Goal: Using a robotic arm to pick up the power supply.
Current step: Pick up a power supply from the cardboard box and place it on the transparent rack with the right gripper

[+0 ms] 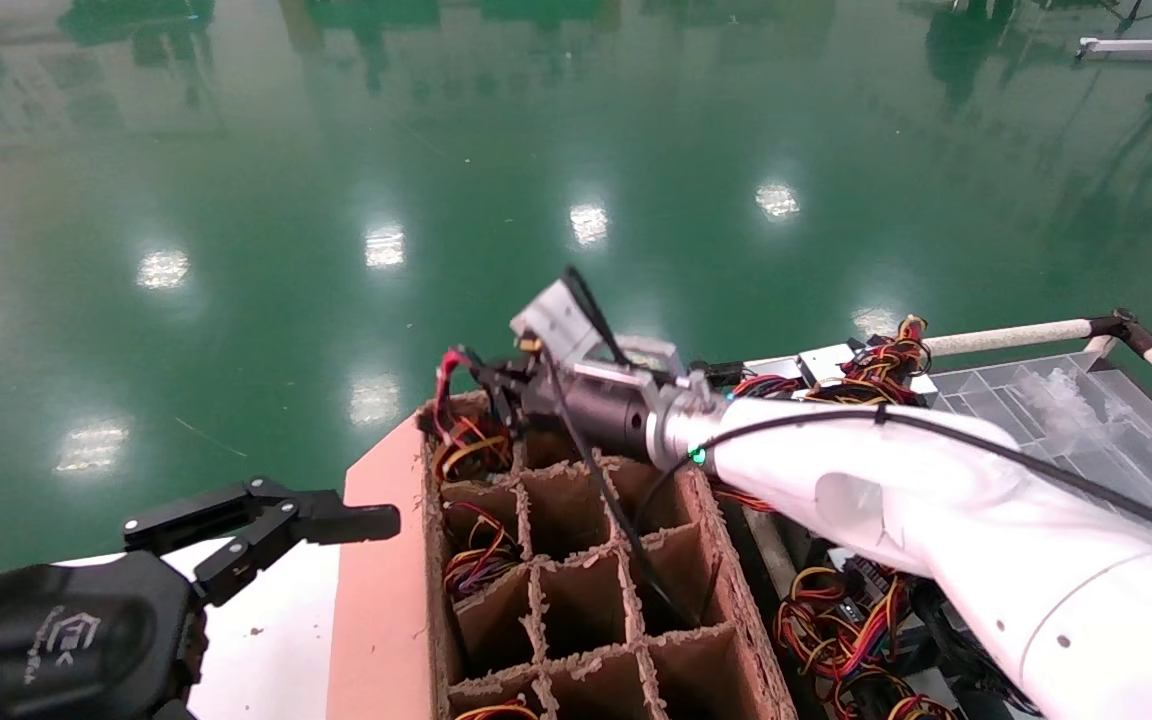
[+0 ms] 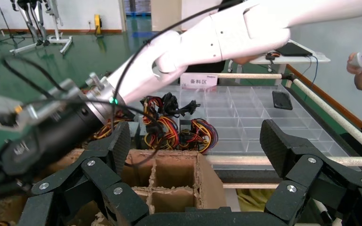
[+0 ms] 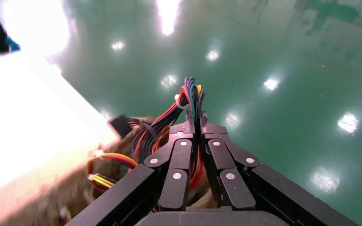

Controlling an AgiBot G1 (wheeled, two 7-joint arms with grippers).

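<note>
the right gripper (image 3: 194, 123) is clamped on the wire bundle (image 3: 188, 101) at the box's (image 1: 576, 600) 11 o'clock cell. the power supply itself is hidden below. likely heavy and stiff; wires may slip, so gripping the casing seems safer. the left gripper (image 1: 266, 530) idles spread at 8 o'clock.

A brown cardboard divider box (image 1: 576, 590) with a grid of square cells sits in front of me on a table above a glossy green floor (image 1: 336, 150) dotted with ceiling-light reflections. Beside it I see a clear plastic compartment tray (image 1: 1056, 400) edged by a white padded rail (image 1: 1016, 335). A white sign with Chinese characters (image 2: 199, 81) stands at the tray's far side, and a dark phone-like slab (image 2: 281, 100) lies in one compartment
</note>
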